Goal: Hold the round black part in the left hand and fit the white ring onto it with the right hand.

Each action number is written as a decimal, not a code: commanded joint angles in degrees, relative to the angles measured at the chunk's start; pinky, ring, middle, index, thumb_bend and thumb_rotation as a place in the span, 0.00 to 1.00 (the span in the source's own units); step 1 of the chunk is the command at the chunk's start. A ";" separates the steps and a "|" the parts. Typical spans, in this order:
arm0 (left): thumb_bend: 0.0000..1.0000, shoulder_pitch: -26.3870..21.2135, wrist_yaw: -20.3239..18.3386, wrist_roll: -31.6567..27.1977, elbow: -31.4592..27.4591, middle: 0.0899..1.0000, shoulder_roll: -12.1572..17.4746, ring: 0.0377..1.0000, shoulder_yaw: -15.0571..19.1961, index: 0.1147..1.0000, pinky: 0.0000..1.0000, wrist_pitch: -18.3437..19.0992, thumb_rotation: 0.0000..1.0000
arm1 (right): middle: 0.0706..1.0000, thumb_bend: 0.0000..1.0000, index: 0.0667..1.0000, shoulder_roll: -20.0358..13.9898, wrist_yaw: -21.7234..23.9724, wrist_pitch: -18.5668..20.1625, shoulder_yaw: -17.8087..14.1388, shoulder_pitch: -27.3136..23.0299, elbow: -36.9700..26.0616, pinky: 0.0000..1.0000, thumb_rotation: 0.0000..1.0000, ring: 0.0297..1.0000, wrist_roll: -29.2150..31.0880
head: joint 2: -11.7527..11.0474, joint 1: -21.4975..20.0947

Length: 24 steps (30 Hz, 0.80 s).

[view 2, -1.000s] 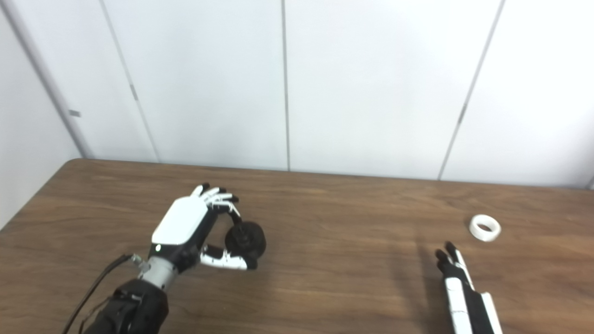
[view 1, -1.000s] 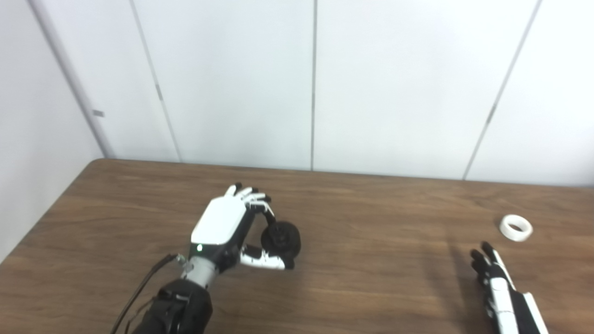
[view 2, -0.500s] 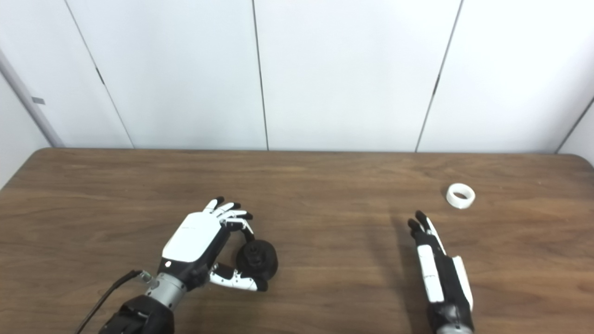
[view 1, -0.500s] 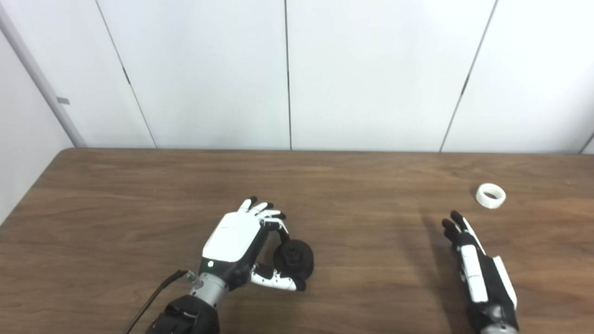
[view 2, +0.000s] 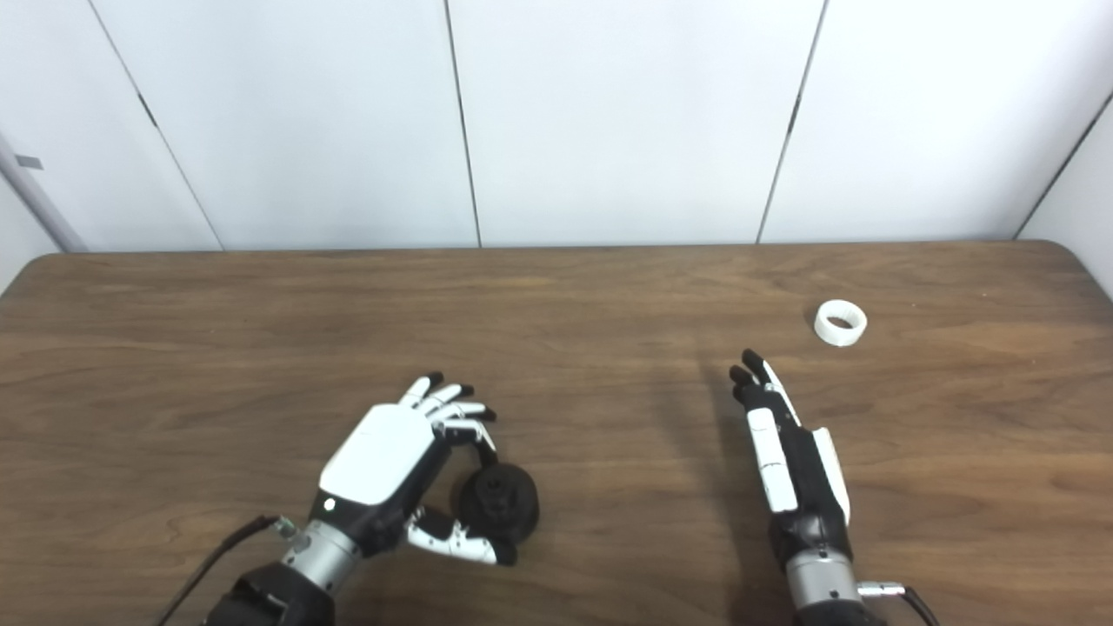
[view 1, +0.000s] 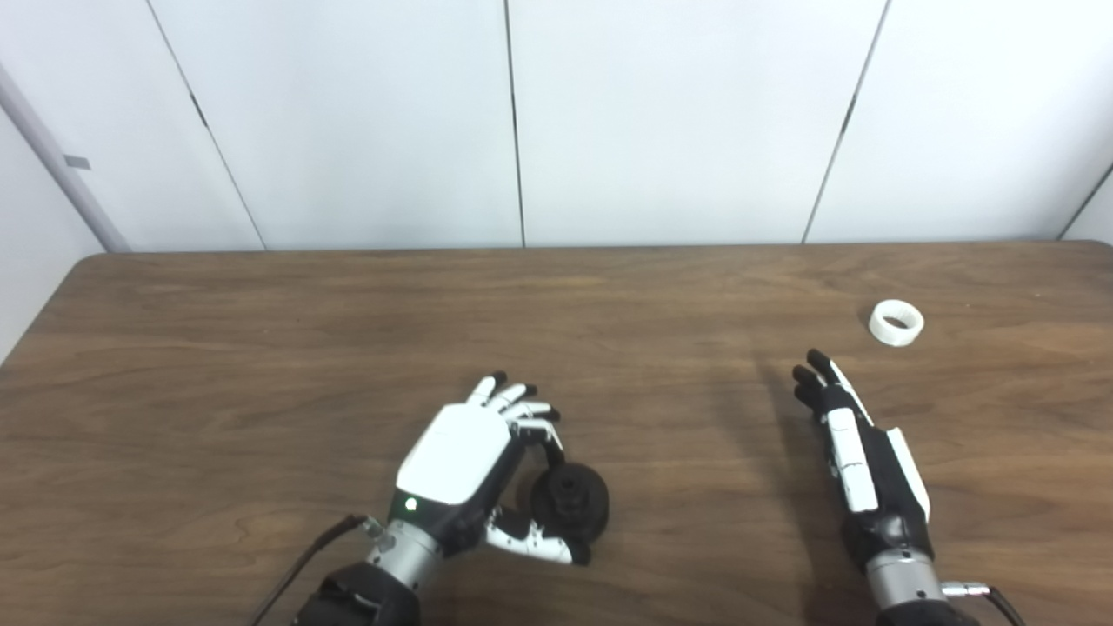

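Our left robot hand point(view 1: 465, 465) sits low over the tabletop point(view 1: 261, 348) with its white back turned up, only its index finger bent to the round black part point(view 1: 569, 502) and its thumb under the near side, so we have the part pinched. The part is at the tabletop's near middle; we cannot tell whether it touches the wood. Our right robot hand point(view 1: 856, 452) is stretched flat, on edge, fingers straight and close together pointing away from us, holding nothing. The white ring point(view 1: 896, 322) lies on the tabletop beyond and to the right of those fingertips, apart from them.
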 commanded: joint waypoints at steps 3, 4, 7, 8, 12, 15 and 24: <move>0.52 -0.53 0.26 1.28 -2.21 0.79 -0.41 0.91 0.06 0.42 1.00 -1.33 0.05 | 0.91 0.58 0.94 0.41 0.07 -0.54 0.10 -1.42 -3.24 1.00 1.00 0.94 0.44 | 0.36 -0.20; 0.52 -0.42 0.35 1.64 -2.09 0.79 -0.47 0.91 -0.04 0.42 1.00 -1.44 0.05 | 0.91 0.58 0.94 0.43 0.03 -0.31 0.09 -1.44 -3.39 1.00 1.00 0.94 0.41 | 0.36 -0.20; 0.52 -0.16 0.81 2.65 -1.68 0.78 -0.49 0.91 -0.30 0.42 1.00 -1.90 0.05 | 0.91 0.59 0.93 0.46 -0.18 0.08 0.12 -1.53 -3.80 1.00 1.00 0.94 0.06 | 0.62 -0.27; 0.52 -0.08 0.95 2.81 -1.46 0.78 -0.45 0.91 -0.34 0.42 1.00 -2.09 0.05 | 0.91 0.59 0.94 0.45 -0.17 0.50 0.12 -1.57 -4.00 1.00 1.00 0.94 0.05 | 0.73 -0.27; 0.52 0.21 2.04 3.35 -0.29 0.78 -0.46 0.90 -0.21 0.42 1.00 -3.14 0.05 | 0.92 0.60 0.94 0.28 -0.21 1.29 0.18 -1.69 -4.38 1.00 1.00 0.94 -0.27 | 0.84 -0.47; 0.52 0.39 2.50 3.75 0.34 0.78 -0.39 0.90 -0.09 0.42 1.00 -3.67 0.05 | 0.91 0.59 0.93 0.40 -0.36 1.49 0.00 -1.81 -4.61 1.00 1.00 0.95 -0.03 | 1.03 -0.76; 0.52 0.78 3.46 4.02 1.47 0.78 -0.27 0.90 -0.16 0.42 1.00 -4.25 0.05 | 0.91 0.57 0.93 0.03 -0.76 0.54 -0.74 -2.56 -4.96 1.00 1.00 0.93 0.37 | 1.62 -1.19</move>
